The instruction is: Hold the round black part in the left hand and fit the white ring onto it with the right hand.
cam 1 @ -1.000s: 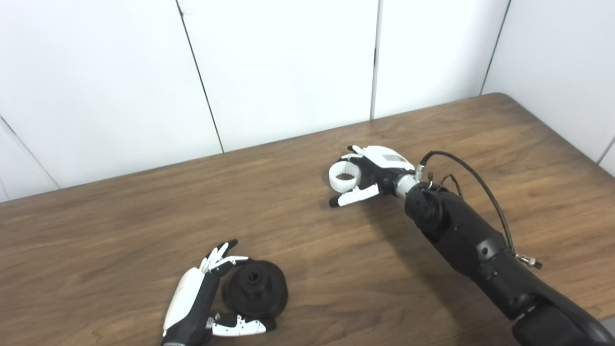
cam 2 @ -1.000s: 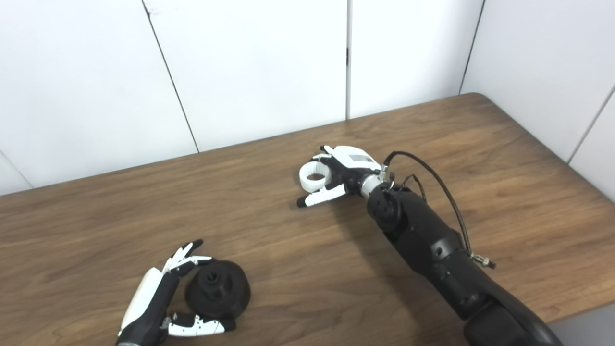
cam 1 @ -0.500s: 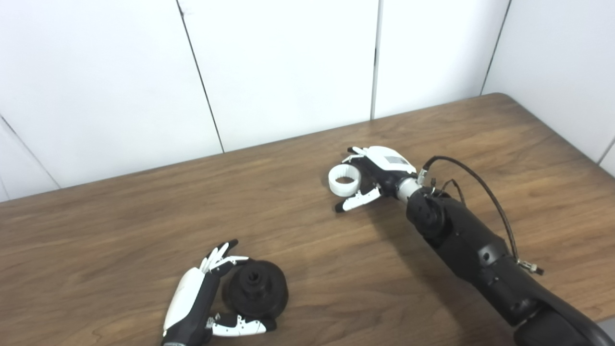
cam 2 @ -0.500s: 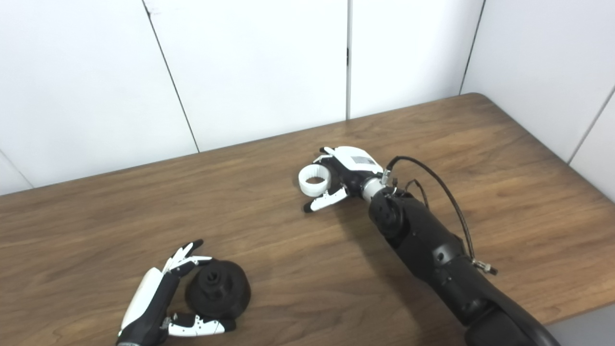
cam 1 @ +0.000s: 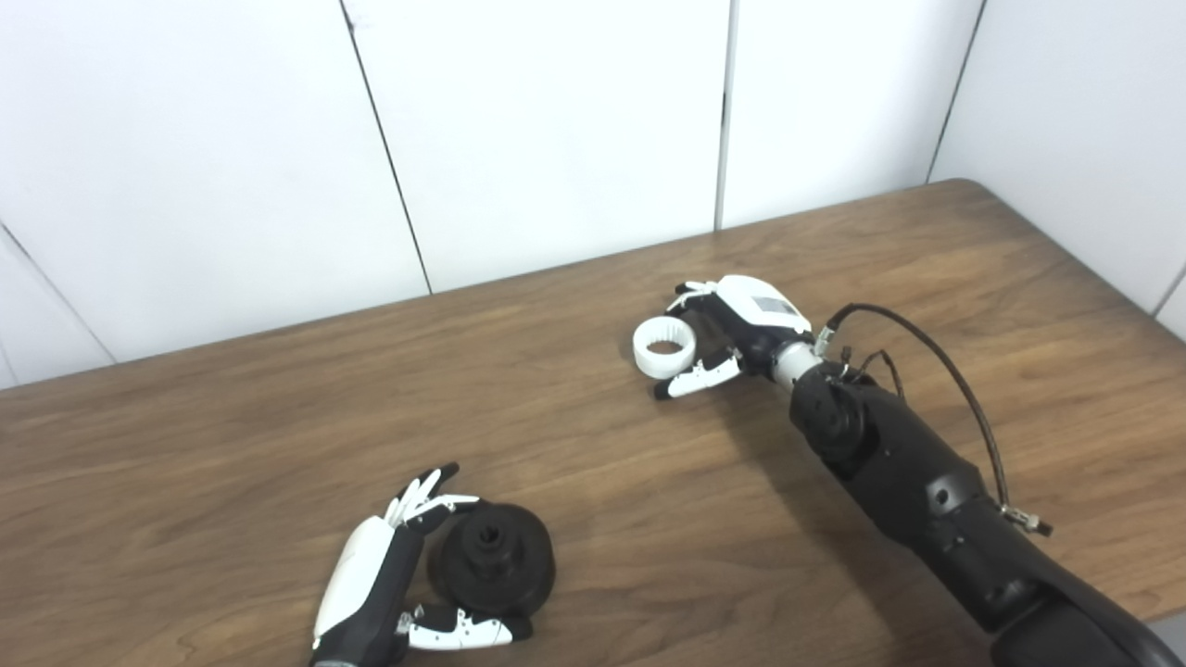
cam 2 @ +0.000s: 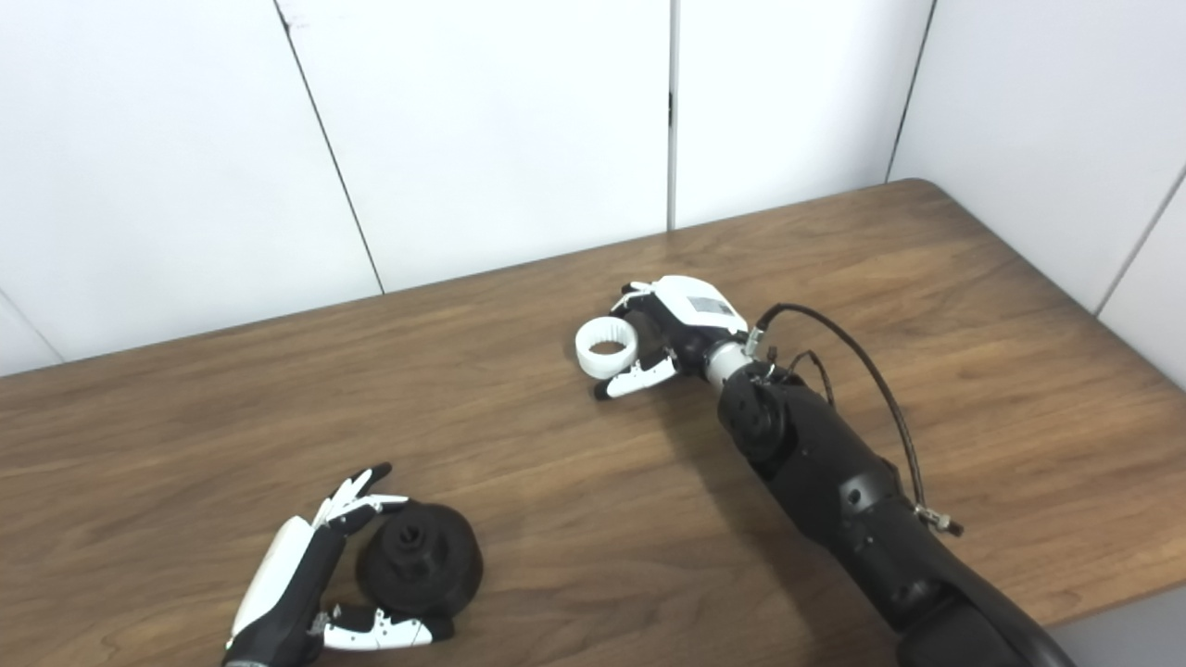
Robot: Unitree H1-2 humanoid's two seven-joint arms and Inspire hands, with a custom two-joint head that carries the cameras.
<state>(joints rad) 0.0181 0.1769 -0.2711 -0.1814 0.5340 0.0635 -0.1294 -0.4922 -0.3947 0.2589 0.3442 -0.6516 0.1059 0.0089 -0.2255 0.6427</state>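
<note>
The round black part (cam 1: 494, 559) rests on the wooden table (cam 1: 232, 445) at the front left. My left hand (cam 1: 380, 579) cups it from the left, fingers spread at its upper edge and thumb (cam 1: 460, 634) lying under its near side, without a closed grip. The white ring (cam 1: 664, 345) lies flat on the table near the middle. My right hand (cam 1: 737, 324) sits just right of the ring and is open, with its fingers curled behind the ring and its thumb (cam 1: 697, 380) stretched out in front. I cannot tell if the fingers touch the ring.
White wall panels (cam 1: 556, 120) rise directly behind the table's far edge. The table's right corner (cam 1: 964, 185) is rounded. A black cable (cam 1: 936, 338) loops over the right forearm (cam 1: 917, 482).
The right hand has drawn back slightly to the right, and its thumb has pulled in. The ring, the left hand and the black part have stayed where they were.
</note>
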